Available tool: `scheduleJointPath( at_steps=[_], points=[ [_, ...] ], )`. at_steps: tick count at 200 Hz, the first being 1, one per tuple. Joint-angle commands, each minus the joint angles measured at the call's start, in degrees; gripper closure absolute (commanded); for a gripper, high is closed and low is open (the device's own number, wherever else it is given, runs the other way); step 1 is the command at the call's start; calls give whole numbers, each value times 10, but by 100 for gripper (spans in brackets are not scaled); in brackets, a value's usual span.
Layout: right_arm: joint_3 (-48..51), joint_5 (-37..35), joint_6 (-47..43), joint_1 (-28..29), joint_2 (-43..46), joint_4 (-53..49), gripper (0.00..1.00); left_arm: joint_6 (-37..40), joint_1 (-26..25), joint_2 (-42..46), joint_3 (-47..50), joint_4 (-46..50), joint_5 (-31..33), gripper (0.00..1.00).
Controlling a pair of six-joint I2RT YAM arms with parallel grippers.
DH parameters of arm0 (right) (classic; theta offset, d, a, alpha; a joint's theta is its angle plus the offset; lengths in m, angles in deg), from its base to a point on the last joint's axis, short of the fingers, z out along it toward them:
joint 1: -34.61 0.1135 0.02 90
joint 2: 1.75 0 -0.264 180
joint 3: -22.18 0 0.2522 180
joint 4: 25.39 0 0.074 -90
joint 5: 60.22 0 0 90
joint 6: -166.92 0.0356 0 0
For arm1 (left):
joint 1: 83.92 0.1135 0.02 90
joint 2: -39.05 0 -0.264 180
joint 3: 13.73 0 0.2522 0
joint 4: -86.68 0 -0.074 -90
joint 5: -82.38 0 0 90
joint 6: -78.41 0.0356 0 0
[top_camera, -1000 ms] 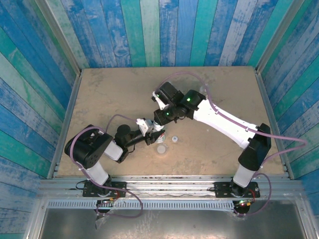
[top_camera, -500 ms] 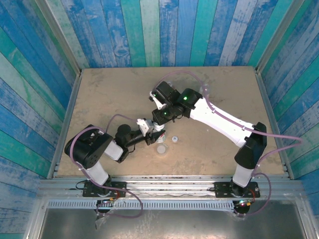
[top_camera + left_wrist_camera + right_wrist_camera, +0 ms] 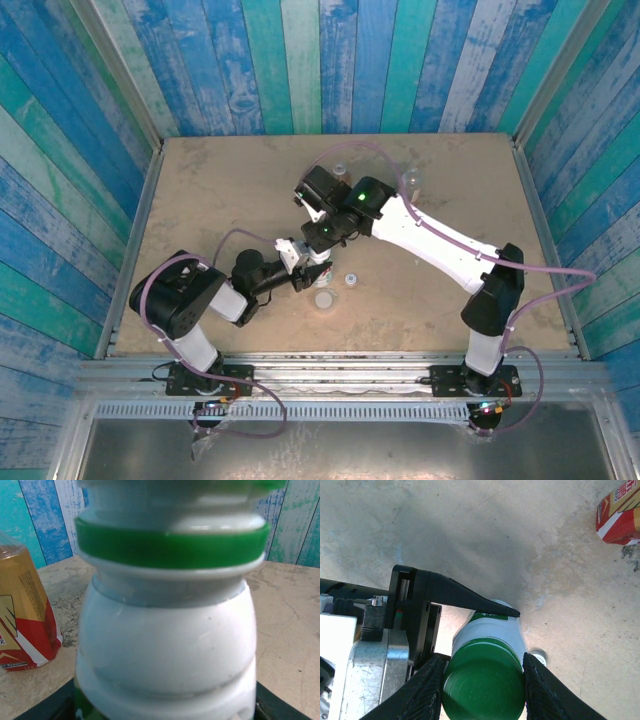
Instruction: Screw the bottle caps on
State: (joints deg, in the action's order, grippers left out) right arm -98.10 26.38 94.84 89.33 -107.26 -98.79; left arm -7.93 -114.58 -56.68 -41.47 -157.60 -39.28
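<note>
Over the sandy counter, the right arm has swung left within the last second. Its elbow has drawn in toward the middle of the enclosure, while its wrist has stayed above the same spot. The left arm has not shifted at all.

The white bottle stands upright near the counter's middle front, where the left jaws pinch its lower body to brace it. Just beside it, to one side in the left wrist view, stands the amber bottle with its red label.

From above, the right jaws press on either side of the dark green cap, which sits on the white bottle's neck. That the arm has swung while the wrist kept its place suggests the cap is being turned, not lifted away. Seen from the left wrist, a strip of white neck shows between the green collar ring and the cap's lower edge, so the cap is probably not yet fully down.

The pale grey cap and the tiny white cap lie loose on the counter just in front of the held bottle, exactly where they lay a second ago. By that evidence, the first of three closures is under way and two are waiting.
</note>
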Motion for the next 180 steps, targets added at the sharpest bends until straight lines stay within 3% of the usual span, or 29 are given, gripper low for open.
scheduleJointPath(
  at_steps=[1,71,143,180],
  points=[
    [-11,-13,-2,15,-29,-53,57,6,-6,1,-2,64,-2,42],
    [-11,-21,12,24,-44,-53,57,0,-6,-3,5,52,-2,42],
    [-51,-22,12,21,-22,-52,38,0,-6,0,10,52,3,42],
    [-41,-11,5,21,0,-33,39,1,-6,-2,11,51,1,42]
  ],
)
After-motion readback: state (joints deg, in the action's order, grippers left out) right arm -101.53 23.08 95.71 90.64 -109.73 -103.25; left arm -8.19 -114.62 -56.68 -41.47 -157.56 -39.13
